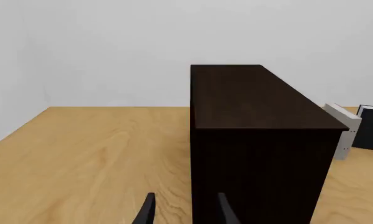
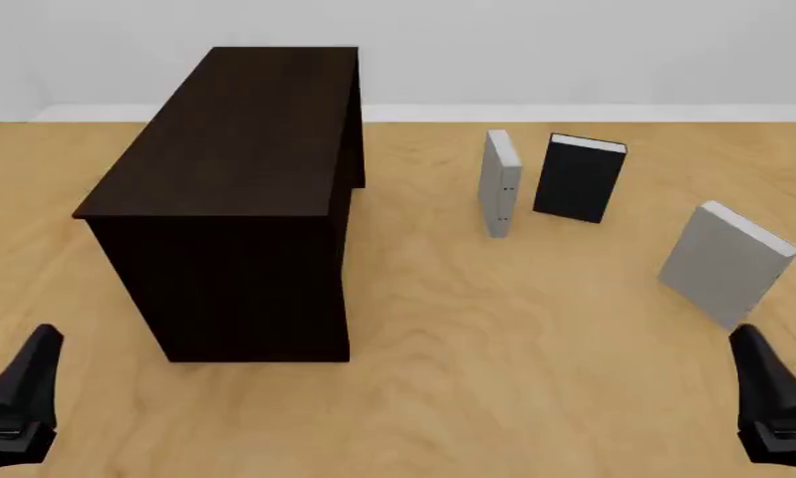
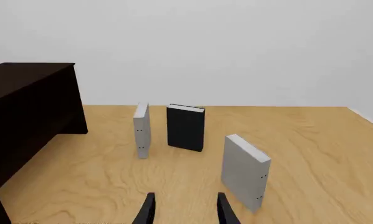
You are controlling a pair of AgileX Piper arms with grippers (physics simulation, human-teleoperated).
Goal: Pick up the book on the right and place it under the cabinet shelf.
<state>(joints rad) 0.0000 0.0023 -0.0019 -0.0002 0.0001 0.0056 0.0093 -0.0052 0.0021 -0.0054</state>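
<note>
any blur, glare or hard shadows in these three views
Front view: sharp, evenly lit, no glare; the cabinet shelf and the book cast almost no shadow on the table. Right wrist view: crisp to the far wall. Left wrist view: likewise crisp, the cabinet's dark front nearly featureless.

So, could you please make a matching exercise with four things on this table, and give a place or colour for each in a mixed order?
Things:
1. cabinet
2. black book
3. grey book on the right
4. right gripper

Descriptions:
A. low at the right edge of the front view, open, holding nothing
B. standing between the two pale books
C. tall dark wood, left part of the table
D. standing nearest the right gripper

Pairs: 1-C, 2-B, 3-D, 4-A
</note>
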